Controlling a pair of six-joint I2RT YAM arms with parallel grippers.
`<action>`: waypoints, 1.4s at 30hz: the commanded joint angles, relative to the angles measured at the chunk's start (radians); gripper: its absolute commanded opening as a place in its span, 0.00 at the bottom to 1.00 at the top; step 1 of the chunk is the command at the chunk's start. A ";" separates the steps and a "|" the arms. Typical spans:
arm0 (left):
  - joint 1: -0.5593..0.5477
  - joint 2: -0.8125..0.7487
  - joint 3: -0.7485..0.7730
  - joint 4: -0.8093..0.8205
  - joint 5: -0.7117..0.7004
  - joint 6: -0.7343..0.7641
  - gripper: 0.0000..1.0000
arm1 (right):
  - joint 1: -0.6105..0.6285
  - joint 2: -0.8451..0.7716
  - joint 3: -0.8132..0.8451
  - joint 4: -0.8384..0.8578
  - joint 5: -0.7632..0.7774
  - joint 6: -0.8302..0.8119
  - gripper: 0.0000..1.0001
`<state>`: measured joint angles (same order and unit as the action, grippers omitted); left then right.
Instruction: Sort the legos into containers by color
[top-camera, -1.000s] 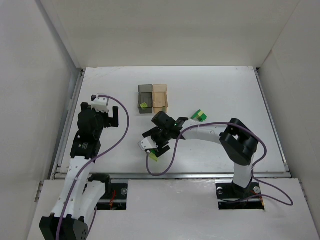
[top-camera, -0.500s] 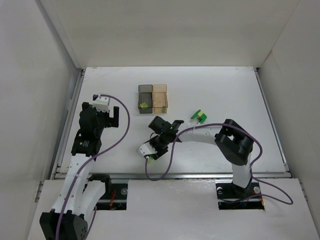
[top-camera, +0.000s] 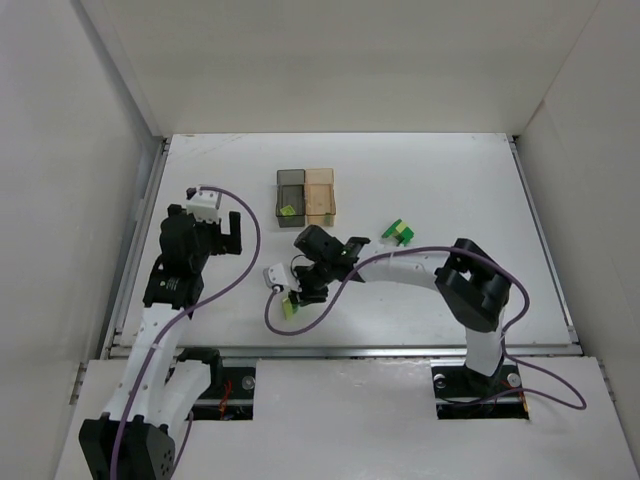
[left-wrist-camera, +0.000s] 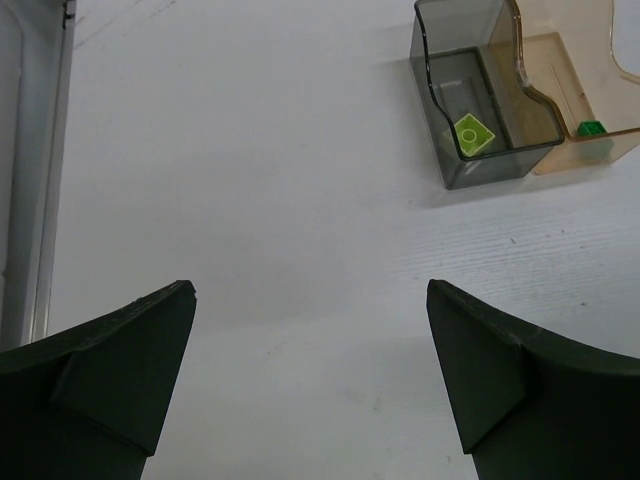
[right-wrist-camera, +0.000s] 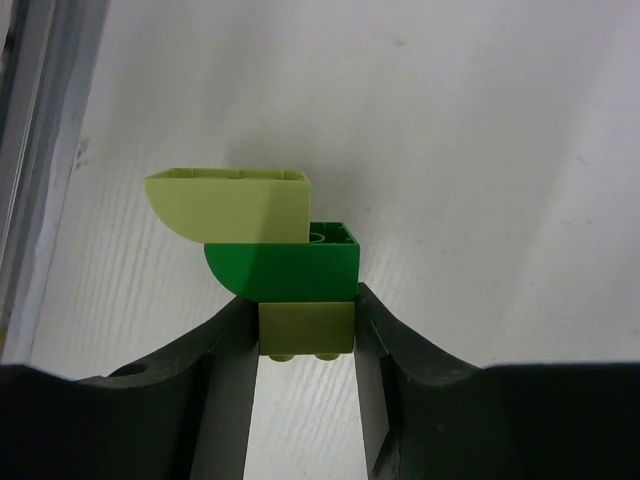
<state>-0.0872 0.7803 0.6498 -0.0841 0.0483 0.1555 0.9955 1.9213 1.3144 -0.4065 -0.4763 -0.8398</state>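
My right gripper is shut on a small stack of legos. Its fingers press both sides of the olive-yellow bottom brick, which carries a bright green curved brick and a pale yellow curved brick. In the top view this stack is near the table's front edge, left of centre. The containers stand at the back: the dark grey one holds a yellow-green brick, and the amber one holds a green brick. My left gripper hangs open over bare table.
A second small cluster of green and yellow legos lies right of the containers. A metal rail runs along the table's front edge, close to the right gripper. White walls enclose the table on three sides. Purple cables loop beside both arms.
The right gripper has swung left toward the front edge and its jaws have closed onto the lego stack. The left arm has hardly moved.
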 joint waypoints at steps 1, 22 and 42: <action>0.003 0.033 0.069 -0.026 0.045 -0.065 1.00 | -0.024 -0.121 -0.026 0.206 0.019 0.227 0.00; -0.083 0.540 0.605 -0.120 0.692 -0.077 1.00 | -0.143 -0.271 0.017 0.501 0.743 0.849 0.00; -0.114 0.829 0.880 -0.526 1.001 0.131 0.78 | -0.143 -0.255 0.025 0.597 0.617 0.647 0.00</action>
<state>-0.1944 1.6089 1.4883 -0.5621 0.9463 0.2241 0.8436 1.6783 1.3006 0.0986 0.1982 -0.1417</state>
